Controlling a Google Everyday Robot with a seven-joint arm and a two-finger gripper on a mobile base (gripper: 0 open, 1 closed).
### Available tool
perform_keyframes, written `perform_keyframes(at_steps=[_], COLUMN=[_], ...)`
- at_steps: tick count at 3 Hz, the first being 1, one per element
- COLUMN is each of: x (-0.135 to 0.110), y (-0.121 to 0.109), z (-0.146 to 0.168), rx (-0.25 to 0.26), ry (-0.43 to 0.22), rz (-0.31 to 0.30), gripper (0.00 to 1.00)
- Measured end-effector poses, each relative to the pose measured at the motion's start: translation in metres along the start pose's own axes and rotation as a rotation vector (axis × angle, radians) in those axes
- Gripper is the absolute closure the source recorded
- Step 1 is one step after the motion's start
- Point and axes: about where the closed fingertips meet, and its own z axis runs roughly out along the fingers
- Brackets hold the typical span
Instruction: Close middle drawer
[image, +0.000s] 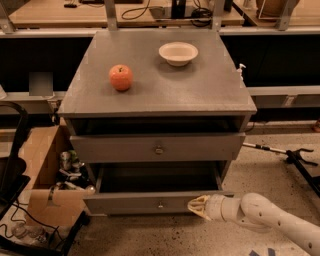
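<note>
The middle drawer (150, 204) is the lower grey one, pulled well out of the grey cabinet (160, 95), with a bare deep box and a low front panel carrying a small round knob (160, 204). Above it the drawer with the taller front panel (158, 148) stands slightly out. My gripper (197, 206) comes in from the lower right on a white arm. Its cream fingers are drawn together to a point. The tip is in front of the right part of the middle drawer's front panel, right of the knob.
A red apple (121, 77) and a white bowl (178, 53) sit on the cabinet top. A cardboard box (42, 160) with cans stands at the left, beside a black cart (12, 175). A black stand (295, 157) lies on the floor at the right.
</note>
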Motion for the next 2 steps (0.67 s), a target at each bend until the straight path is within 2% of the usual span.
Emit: perform_keyframes(at_steps=[2], x=[-0.002], y=[0.06], z=[-0.003], rx=[-0.084], ry=[0.037], rz=[0.044], gripper=[1.0])
